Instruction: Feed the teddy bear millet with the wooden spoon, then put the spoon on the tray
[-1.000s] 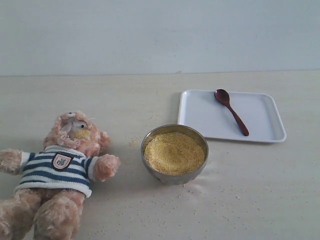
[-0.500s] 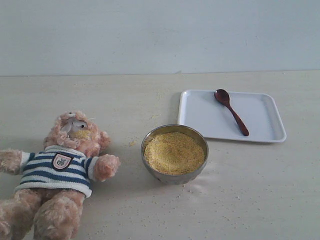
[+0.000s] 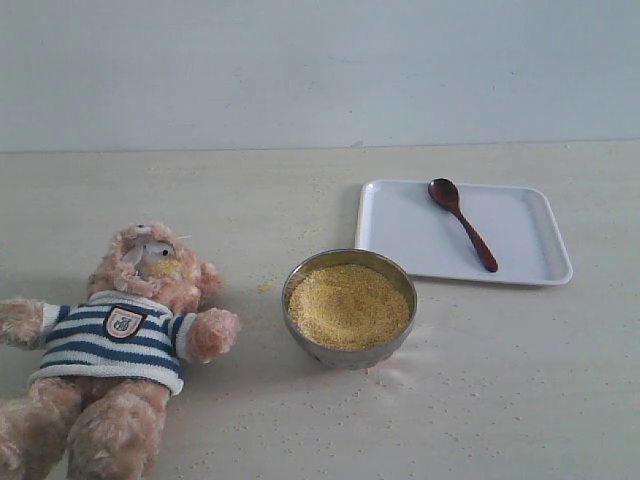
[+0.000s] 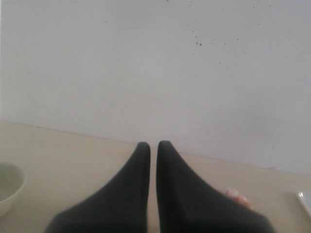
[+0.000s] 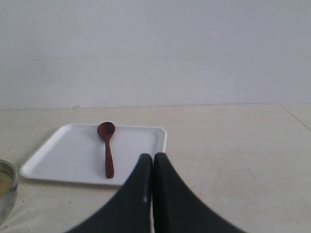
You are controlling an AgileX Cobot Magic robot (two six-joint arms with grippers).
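Note:
The teddy bear (image 3: 125, 335) lies on its back at the left, with yellow grains on its muzzle. The steel bowl (image 3: 349, 306) heaped with millet (image 3: 348, 304) stands mid-table. The wooden spoon (image 3: 462, 222) lies on the white tray (image 3: 520, 235) at the back right; the right wrist view shows the spoon (image 5: 107, 148) and tray (image 5: 73, 155) too. My right gripper (image 5: 153, 156) is shut and empty, short of the tray's near edge. My left gripper (image 4: 153, 144) is shut with a thin slit, holding nothing, facing the wall. Neither gripper shows in the exterior view.
Stray millet grains (image 3: 400, 380) dot the table around the bowl. A pale bowl's rim (image 4: 8, 184) and a bit of pink plush (image 4: 236, 196) sit at the edges of the left wrist view. A white wall (image 3: 320, 70) backs the table.

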